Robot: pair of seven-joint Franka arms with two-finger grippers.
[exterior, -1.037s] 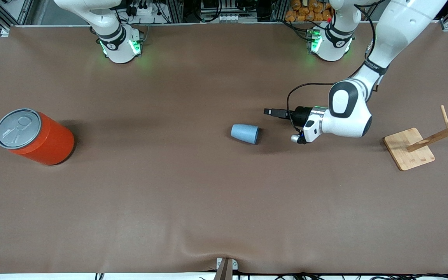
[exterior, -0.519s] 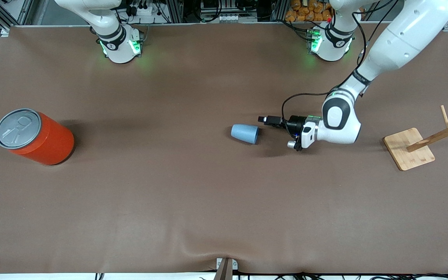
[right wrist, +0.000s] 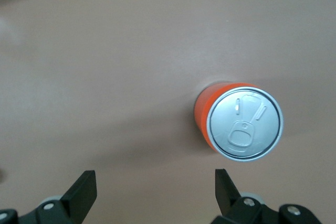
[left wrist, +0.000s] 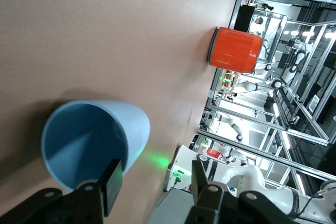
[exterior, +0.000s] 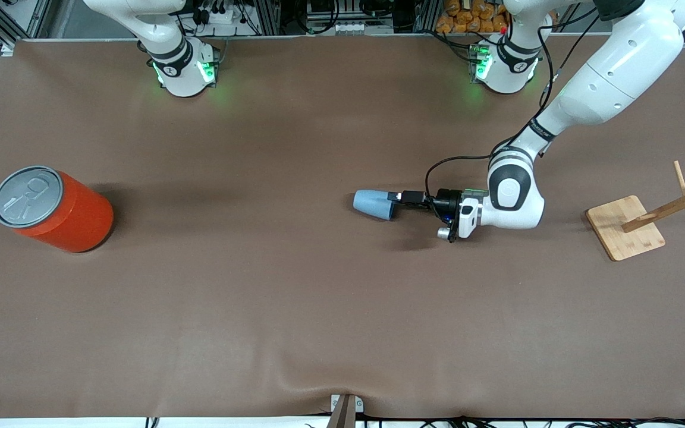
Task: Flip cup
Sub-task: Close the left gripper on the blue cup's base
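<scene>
The light-blue cup (exterior: 373,204) lies on its side near the table's middle, with its open mouth (left wrist: 89,145) facing the left arm's end. My left gripper (exterior: 399,197) is low at that mouth, pointing along the table. Its fingers straddle the rim: one finger (left wrist: 113,184) is at the inside of the mouth, and the other is outside, with a gap of bare table between it and the cup wall. The left gripper (left wrist: 157,182) is open and not pinching the wall. My right gripper (right wrist: 155,187) hangs open and empty above the table beside the orange can.
A big orange can (exterior: 51,208) with a grey pull-tab lid (right wrist: 244,124) stands upright at the right arm's end of the table. A wooden stand with slanted pegs (exterior: 625,229) sits at the left arm's end. Brown table cloth (exterior: 319,309) stretches toward the front camera.
My left gripper has slid along the table to the cup's mouth and its fingers have narrowed. The cup has not moved. The right arm is moving.
</scene>
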